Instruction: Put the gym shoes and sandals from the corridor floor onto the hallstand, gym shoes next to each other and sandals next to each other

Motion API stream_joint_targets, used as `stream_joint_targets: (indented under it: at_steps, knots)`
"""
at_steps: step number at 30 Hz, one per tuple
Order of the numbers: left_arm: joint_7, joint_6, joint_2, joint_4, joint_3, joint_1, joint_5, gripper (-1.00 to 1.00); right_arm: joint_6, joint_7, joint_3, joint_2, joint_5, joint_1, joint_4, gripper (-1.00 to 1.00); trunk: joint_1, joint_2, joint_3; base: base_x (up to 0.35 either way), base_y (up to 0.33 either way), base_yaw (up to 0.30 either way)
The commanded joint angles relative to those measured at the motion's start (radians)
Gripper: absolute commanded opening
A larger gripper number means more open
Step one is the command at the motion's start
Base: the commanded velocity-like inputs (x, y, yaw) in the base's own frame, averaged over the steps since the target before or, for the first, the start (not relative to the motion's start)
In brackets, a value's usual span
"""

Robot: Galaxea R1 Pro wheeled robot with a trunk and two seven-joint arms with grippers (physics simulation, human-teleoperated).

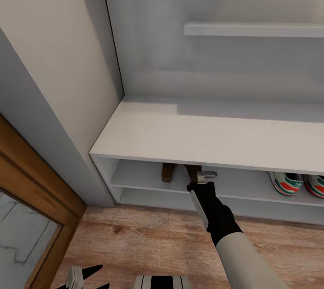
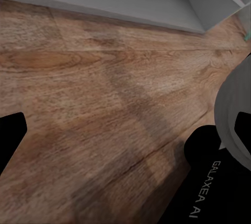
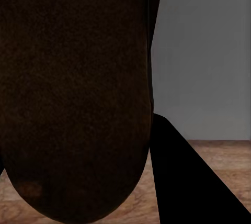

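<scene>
The light-grey hallstand [image 1: 189, 134] stands against the wall, with two low open shelves under its bench top. Both gym shoes [image 1: 299, 184] sit side by side on the upper low shelf at the right. One brown sandal [image 1: 168, 172] rests on the same shelf further left. Right beside it is the second sandal [image 1: 193, 172], with my right gripper [image 1: 199, 177] reaching under the bench top and shut on it. In the right wrist view its dark sole [image 3: 78, 88] looms close, next to one black finger [image 3: 183, 177]. My left gripper [image 1: 87, 278] hangs open and empty low over the corridor floor [image 2: 104, 77].
A wooden door frame with a glass pane [image 1: 36, 199] stands at the left, close to the hallstand's end. An upper shelf [image 1: 252, 29] juts from the back panel. Bare wood floor [image 1: 135, 235] lies before the rack, and my base [image 1: 162, 281] is at the view's lower edge.
</scene>
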Motion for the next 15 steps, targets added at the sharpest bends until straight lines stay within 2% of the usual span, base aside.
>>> stream_joint_targets:
  at_steps: [1, 15]
  knots:
    - [-0.002, -0.009, 0.0, 0.001, 0.001, 0.0, 0.001, 1.0, 0.004, -0.008, 0.001, 0.0, -0.006, -0.001, -0.001, -1.0, 0.0, 0.0, -0.001, 0.0, 0.0, 0.0]
    - [-0.002, -0.007, 0.0, 0.001, 0.002, 0.0, 0.002, 1.0, 0.004, -0.009, 0.001, 0.0, -0.006, -0.001, 0.0, -1.0, 0.0, 0.0, -0.001, 0.051, 0.016, 0.0]
